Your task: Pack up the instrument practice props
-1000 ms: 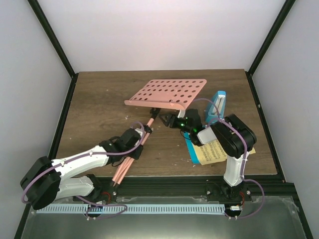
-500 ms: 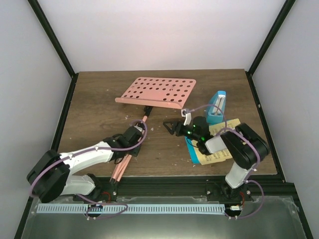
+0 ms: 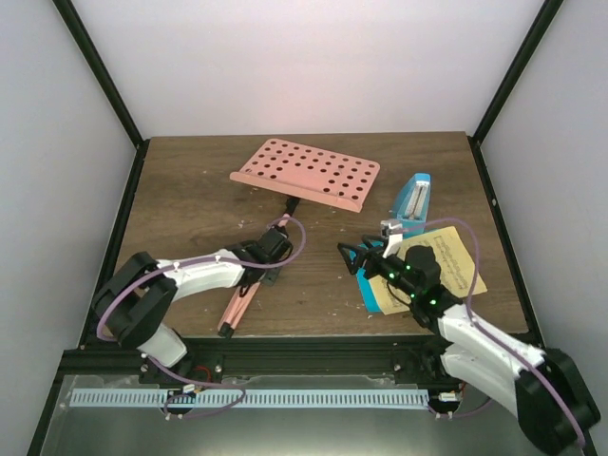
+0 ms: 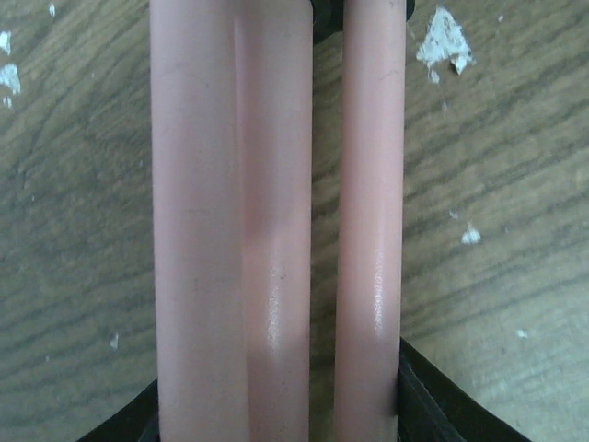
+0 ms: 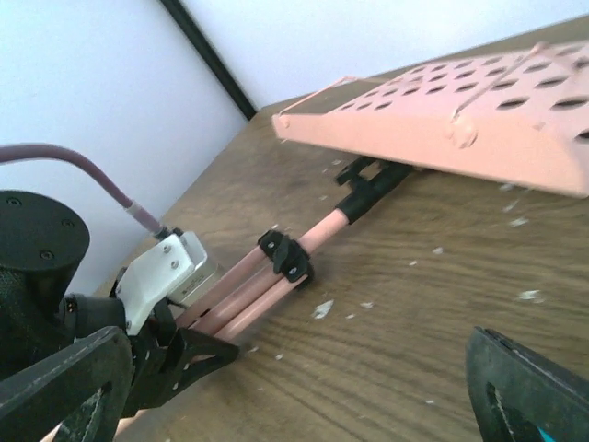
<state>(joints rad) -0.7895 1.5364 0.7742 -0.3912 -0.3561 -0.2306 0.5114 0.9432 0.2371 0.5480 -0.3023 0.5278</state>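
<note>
Two arms flank the music stand (image 3: pixel 306 173), lying on the worktop (image 3: pixel 180 199) with its long axis running near-left to far-right. The left end effector (image 3: pixel 269 255) is clenched on the folded legs (image 4: pixel 276 230) — the right end effector (image 3: pixel 361 258), released and empty, sits just right of them, nearer the metronome (image 3: pixel 414 201).

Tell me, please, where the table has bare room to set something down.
Free: the far-left corner of the table, left of the music stand; the near-middle strip between its folded legs and the right claw. Crowded: the right side, with the metronome and music sheets.
</note>
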